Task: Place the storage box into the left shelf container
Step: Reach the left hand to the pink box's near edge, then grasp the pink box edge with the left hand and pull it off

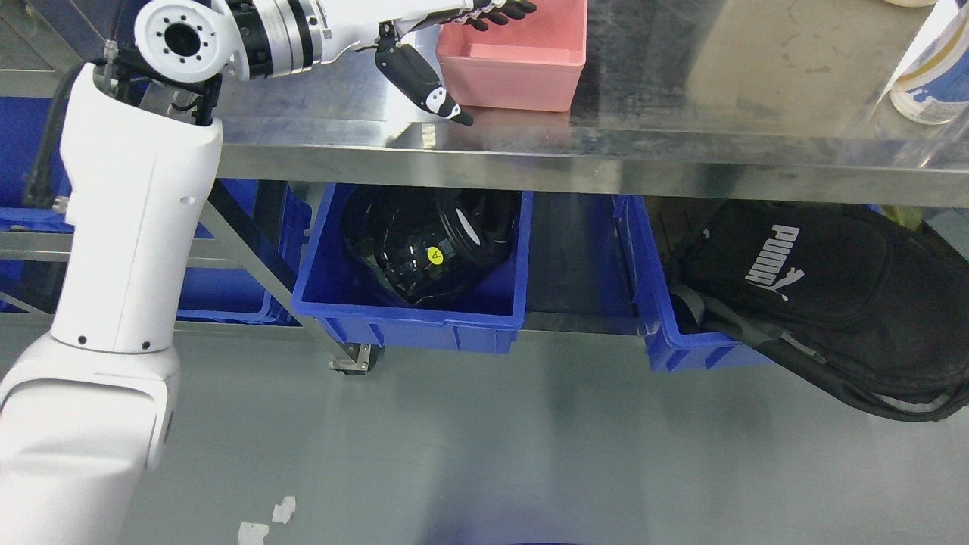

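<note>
The pink storage box [522, 64] sits upright on the steel table [681, 144], near its front edge, open side up. The left hand [447, 45] is at the box's left wall – black fingers [503, 11] extend over the rim, thumb [424, 83] hangs outside, pointing down toward the tabletop; no grasp is closed on the box. Below the table, a blue bin [412, 318] holds a black object – another blue bin [666, 333] to its right carries a black bag [817, 295]. A white container [935, 76] stands at the table's right end
</note>
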Controlling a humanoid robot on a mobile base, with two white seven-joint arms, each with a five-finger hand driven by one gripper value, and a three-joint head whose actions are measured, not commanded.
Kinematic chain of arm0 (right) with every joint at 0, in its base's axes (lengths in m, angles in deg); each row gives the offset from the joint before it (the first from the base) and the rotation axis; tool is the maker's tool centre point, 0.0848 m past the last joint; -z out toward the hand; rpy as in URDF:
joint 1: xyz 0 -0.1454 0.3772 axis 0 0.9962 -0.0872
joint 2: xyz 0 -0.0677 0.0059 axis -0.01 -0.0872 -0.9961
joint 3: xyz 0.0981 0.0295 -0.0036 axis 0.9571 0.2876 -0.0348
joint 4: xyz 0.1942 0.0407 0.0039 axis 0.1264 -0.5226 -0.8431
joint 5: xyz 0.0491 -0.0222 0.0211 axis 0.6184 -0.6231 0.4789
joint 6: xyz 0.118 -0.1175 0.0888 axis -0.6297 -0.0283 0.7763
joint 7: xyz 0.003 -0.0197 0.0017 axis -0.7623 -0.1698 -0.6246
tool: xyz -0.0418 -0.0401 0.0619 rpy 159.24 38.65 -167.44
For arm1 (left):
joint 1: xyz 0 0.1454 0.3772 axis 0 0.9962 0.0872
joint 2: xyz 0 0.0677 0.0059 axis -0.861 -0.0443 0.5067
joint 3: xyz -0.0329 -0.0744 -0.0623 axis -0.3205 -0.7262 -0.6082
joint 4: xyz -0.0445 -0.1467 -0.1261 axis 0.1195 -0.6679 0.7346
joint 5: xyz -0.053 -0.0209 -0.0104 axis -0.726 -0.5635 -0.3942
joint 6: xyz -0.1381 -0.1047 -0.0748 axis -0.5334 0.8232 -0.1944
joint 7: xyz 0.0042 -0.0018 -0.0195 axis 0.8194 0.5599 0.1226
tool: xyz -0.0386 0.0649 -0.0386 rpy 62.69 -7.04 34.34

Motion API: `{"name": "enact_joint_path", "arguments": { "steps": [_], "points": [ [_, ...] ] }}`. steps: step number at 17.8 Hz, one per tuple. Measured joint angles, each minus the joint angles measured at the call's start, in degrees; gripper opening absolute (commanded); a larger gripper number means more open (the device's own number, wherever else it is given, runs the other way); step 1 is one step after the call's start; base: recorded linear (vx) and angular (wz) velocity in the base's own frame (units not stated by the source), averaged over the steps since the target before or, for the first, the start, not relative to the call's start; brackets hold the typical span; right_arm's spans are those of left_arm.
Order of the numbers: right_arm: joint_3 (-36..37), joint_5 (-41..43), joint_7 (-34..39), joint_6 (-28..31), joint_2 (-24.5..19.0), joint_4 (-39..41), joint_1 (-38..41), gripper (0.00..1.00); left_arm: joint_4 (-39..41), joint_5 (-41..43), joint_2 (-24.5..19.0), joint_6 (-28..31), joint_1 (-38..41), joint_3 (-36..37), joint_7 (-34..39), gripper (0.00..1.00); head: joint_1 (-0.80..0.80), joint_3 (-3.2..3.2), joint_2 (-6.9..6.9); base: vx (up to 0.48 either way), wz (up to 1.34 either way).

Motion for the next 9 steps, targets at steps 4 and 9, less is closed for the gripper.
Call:
{"name": "enact_joint_path", "arguments": {
  "steps": [4,9],
  "points": [
    [0.0,0.0,0.01,-0.02,0.0,0.0,0.0,1.0,-2.92,1.45,1.59,0.32,-1.26,1.09,-2.27,0.73,0.0,0.0,0.0,0.0,0.0],
    [0.0,0.0,0.08,-0.03,0.0,0.0,0.0,1.0,-6.35,2.13,3.82,0.29,-2.05,1.51,-2.61,0.48,0.0,0.0,0.0,0.001,0.04]
  ]
}}
